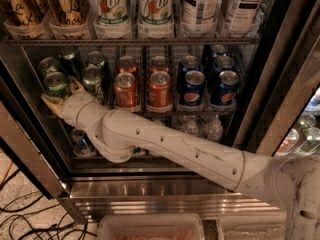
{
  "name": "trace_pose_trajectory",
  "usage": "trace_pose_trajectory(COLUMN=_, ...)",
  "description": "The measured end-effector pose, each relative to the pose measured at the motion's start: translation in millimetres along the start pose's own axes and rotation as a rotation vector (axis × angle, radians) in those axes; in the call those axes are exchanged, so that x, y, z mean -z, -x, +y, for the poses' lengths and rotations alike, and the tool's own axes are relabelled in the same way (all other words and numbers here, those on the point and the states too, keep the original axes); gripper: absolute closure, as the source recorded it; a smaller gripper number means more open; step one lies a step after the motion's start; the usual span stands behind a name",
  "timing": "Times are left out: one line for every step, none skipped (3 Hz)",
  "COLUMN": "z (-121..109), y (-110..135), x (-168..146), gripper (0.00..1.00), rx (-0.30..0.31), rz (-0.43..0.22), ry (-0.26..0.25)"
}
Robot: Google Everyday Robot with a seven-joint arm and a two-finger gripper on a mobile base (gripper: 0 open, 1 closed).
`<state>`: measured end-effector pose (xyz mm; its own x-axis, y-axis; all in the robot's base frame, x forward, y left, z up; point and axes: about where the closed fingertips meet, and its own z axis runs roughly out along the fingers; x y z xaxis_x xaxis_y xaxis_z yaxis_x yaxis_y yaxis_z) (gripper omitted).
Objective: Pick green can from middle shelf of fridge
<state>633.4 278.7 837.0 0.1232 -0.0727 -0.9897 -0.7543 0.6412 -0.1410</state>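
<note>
Low down and to the right of the gripper (62,95), the big white arm (190,151) comes in over the shiny bottom edge of the fridge (150,189); the gripper is at the left end of the middle shelf (200,113); its two fingers (50,101) are spread wide apart and hold nothing; the green can (56,84) stands just above the gripper, between the fingers; I cannot tell if they touch it; more green cans (95,59) stand behind; red-orange cans (125,89) are to its right; blue cans (192,86) are farther right; tall bottles (156,9) stand high above.
</note>
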Motion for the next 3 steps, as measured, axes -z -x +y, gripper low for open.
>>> trace_pose_trajectory(z=0, y=0, x=0, gripper=0.81, rx=0.0, rz=0.0, ry=0.0)
trace_pose_trajectory(z=1, y=2, x=1, gripper=1.0, rx=0.0, rz=-0.006, ry=-0.003)
trace_pose_trajectory(z=0, y=19, x=10, gripper=1.0, rx=0.017, rz=-0.045, ry=-0.025)
